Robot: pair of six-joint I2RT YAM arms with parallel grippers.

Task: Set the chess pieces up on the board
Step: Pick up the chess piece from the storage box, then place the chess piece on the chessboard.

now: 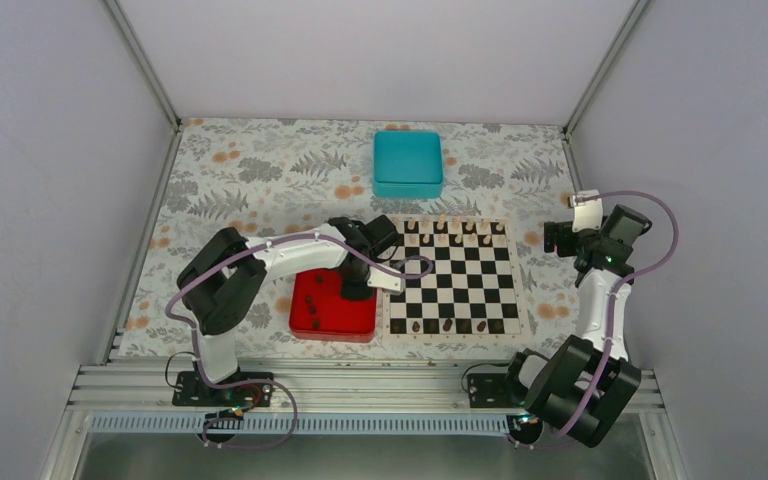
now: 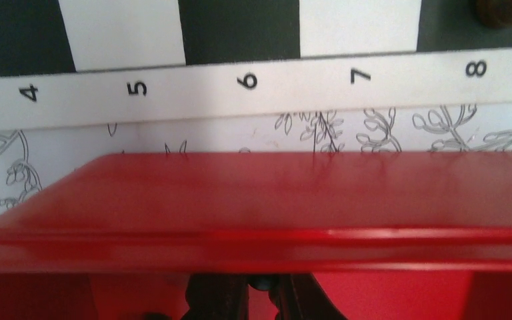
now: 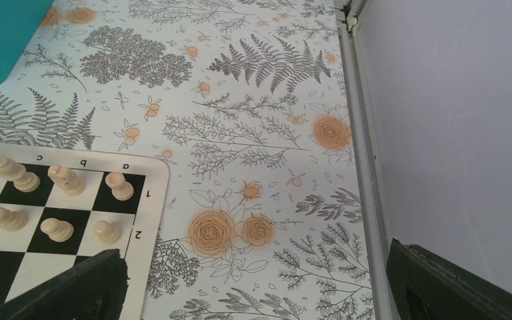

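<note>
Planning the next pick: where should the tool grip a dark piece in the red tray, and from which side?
Come down from above and close across the slim body of the dark piece. The raised rim of the red tray probably blocks a side approach, and the pieces sit apart, leaving finger room.

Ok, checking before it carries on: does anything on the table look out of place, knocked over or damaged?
Nothing stands out. The cream pieces stand in two rows along the far edge of the board, a few dark chess pieces are on its near row, and the others sit in the red tray beside it.
</note>
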